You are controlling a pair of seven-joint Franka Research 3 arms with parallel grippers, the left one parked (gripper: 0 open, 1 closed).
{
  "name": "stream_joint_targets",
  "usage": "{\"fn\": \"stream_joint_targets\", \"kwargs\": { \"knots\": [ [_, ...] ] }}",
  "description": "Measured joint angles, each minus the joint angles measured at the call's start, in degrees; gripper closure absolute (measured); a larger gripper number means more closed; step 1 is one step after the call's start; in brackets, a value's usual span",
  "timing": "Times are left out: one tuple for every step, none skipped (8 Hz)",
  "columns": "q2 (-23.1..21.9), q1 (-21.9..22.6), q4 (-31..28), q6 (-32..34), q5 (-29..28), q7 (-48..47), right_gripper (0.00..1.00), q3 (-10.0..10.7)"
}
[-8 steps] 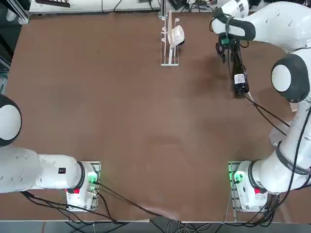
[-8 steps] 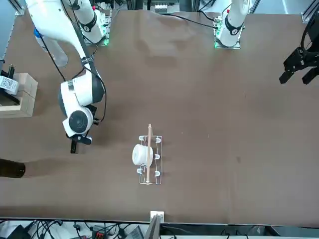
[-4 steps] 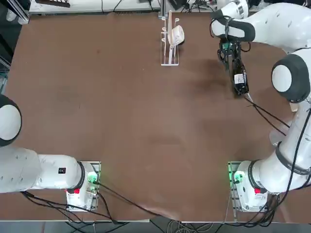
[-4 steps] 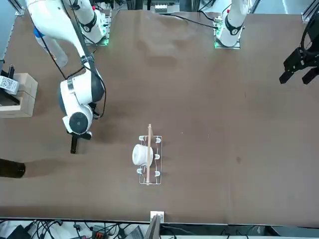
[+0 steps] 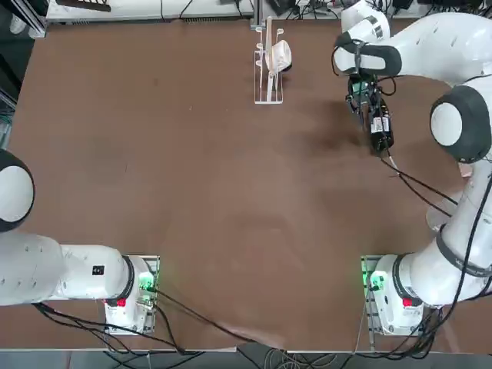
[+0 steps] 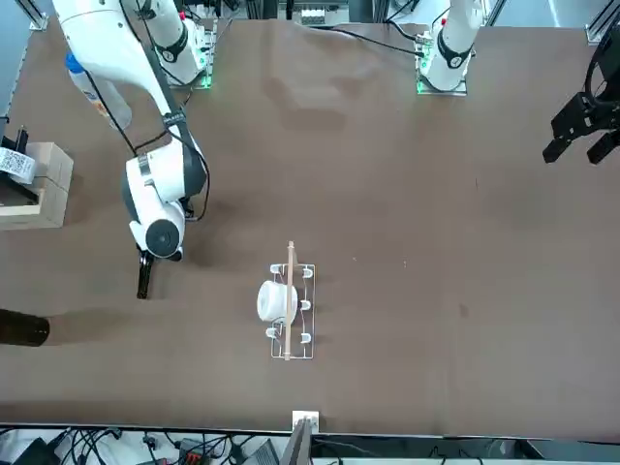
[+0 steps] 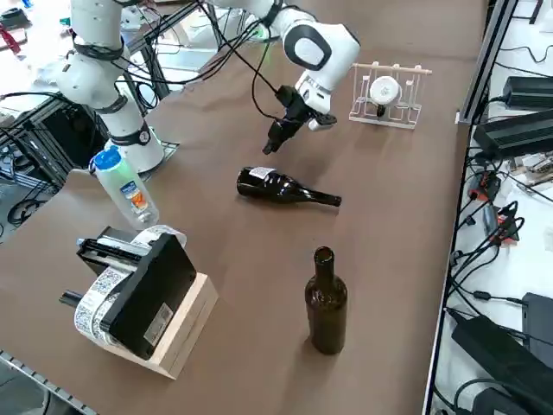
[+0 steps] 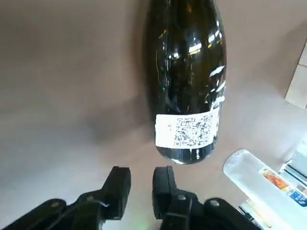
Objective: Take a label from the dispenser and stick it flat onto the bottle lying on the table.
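Label [image 8: 190,130] sits on the bottle [image 8: 184,72] near its base, bottle lying on the table. Right gripper [image 8: 141,188] hangs just off the base, fingers nearly together, empty. Judging: press any lifted edge flat without rolling the bottle

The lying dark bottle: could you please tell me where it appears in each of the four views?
Top view: bottle at upper right, partly under the right gripper.
Front view: only its neck shows, at left below the wrist.
Right side view: centre, neck pointing right.
Right wrist view: upper middle, white label on it.
Shared landmark: the gripper beside it.
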State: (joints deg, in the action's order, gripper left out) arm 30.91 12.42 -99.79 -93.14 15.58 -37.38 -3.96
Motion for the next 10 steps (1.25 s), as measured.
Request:
{"fn": "stream_joint_targets", "kwargs": {
  "knots": [
    [-0.90,-0.02,-1.82,-1.18,0.87,0.00,0.67,0.08],
    [-1.59,-0.04,-3.03,-1.91,1.71,-0.01,0.67,0.15],
    [-2.03,-0.06,-3.79,-2.57,2.34,-0.01,0.66,0.28],
    [-2.15,-0.08,-4.25,-3.18,3.18,-0.01,0.66,0.40],
    [-2.15,-0.10,-4.99,-4.32,3.89,-0.02,0.65,0.54],
    [-2.13,-0.12,-5.91,-5.85,4.35,-0.44,0.65,0.65],
    [-2.13,-0.12,-6.57,-6.92,4.81,-0.93,0.65,0.73],
    [-2.11,-0.12,-6.88,-7.48,4.93,-1.16,0.65,0.76],
    [-2.10,-0.12,-7.02,-7.66,4.94,-1.18,0.65,0.77],
    [-2.08,-0.12,-7.26,-7.87,4.94,-1.19,0.65,0.77]
  ]
}}
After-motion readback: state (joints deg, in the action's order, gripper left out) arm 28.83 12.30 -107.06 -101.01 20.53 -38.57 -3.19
